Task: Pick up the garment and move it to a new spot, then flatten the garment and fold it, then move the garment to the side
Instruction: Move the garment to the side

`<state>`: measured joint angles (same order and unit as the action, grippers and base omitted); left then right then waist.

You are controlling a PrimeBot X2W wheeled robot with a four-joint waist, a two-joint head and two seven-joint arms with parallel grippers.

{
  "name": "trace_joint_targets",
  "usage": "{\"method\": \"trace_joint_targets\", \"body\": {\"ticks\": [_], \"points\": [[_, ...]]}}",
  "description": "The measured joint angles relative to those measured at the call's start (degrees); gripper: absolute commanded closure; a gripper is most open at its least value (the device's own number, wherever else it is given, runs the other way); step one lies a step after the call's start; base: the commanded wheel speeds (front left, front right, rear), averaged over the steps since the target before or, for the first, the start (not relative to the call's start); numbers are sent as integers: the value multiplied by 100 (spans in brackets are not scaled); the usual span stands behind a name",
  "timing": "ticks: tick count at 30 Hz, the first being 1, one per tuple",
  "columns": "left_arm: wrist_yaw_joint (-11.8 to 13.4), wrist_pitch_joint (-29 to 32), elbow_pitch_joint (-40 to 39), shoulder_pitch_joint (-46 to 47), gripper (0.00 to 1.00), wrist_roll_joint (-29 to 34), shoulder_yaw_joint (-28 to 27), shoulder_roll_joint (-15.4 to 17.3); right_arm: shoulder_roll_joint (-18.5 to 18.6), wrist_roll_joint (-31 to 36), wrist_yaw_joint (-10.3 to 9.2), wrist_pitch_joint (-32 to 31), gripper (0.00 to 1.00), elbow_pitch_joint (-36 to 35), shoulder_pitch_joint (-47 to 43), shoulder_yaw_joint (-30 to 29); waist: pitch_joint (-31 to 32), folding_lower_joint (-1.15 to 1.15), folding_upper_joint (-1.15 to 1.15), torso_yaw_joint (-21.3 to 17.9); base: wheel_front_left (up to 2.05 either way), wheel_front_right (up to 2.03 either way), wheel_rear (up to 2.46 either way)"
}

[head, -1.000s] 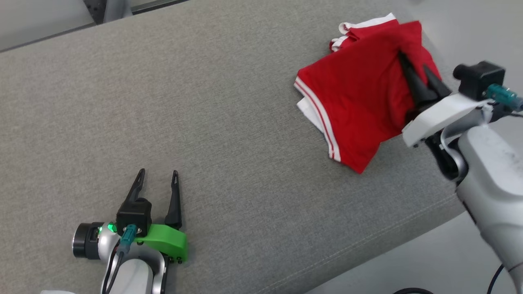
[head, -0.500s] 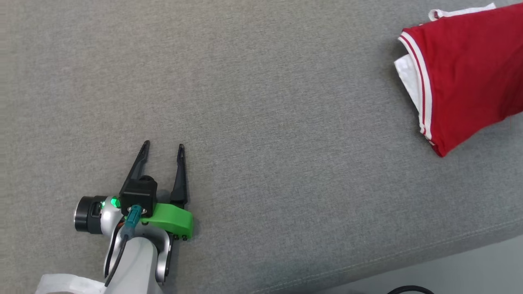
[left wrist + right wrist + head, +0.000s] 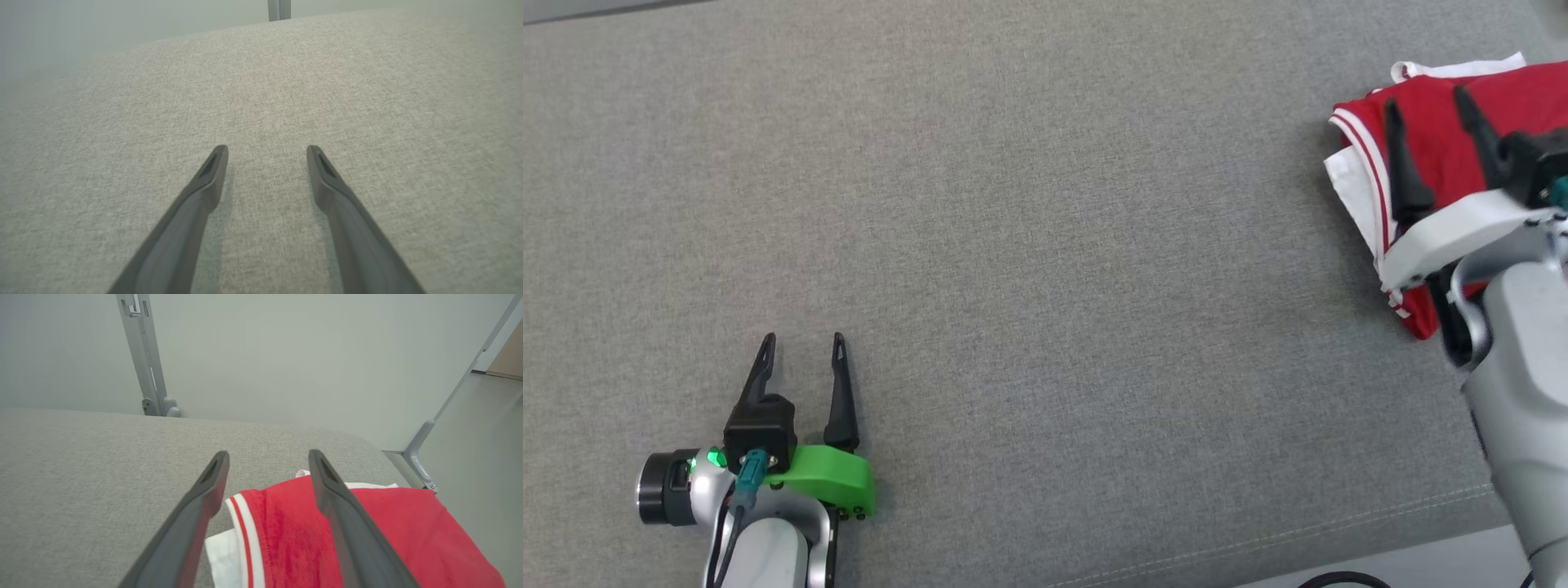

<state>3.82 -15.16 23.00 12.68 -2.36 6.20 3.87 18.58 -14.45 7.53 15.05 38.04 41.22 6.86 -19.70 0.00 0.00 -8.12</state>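
Right gripper (image 3: 1425, 100): jaws spread wide, nothing clamped between them. In the right wrist view the right gripper (image 3: 268, 454) stood above the garment (image 3: 286, 539), one finger over its striped edge, the other over the red cloth. Whether the fingertips touched the fabric could not be told.

The garment (image 3: 1441, 155), red with white trim and a white layer showing beneath, lay as a compact folded bundle at the right side of the grey upholstered surface (image 3: 1045, 245), near its far right corner.

Left gripper (image 3: 803, 338): likewise spread and empty, low over bare fabric at the near left, well apart from the garment. The left wrist view confirmed the left gripper (image 3: 267, 149) had only grey cloth before it.

Assessment: the garment appeared folded and set to the side, with the grasp let go. On that evidence the task looked all but complete. What seemed left was clearing the right arm away without snagging the top layer.
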Motion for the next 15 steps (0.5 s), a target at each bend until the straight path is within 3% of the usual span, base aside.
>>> {"method": "trace_joint_targets", "body": {"ticks": [7, 15], "points": [[5, 2, 5, -204, 0, -104, -131, -34, -561, -393, 0, 0, 0, -533, -1016, 691, 479, 0, 0, -30, 0, 0, 0], [-8, 2, 11, -496, 0, -180, -275, -73, -921, -318, 0, 0, 0, -627, -1903, 838, 941, 0, 0, 75, 0, 0, 0]]}}
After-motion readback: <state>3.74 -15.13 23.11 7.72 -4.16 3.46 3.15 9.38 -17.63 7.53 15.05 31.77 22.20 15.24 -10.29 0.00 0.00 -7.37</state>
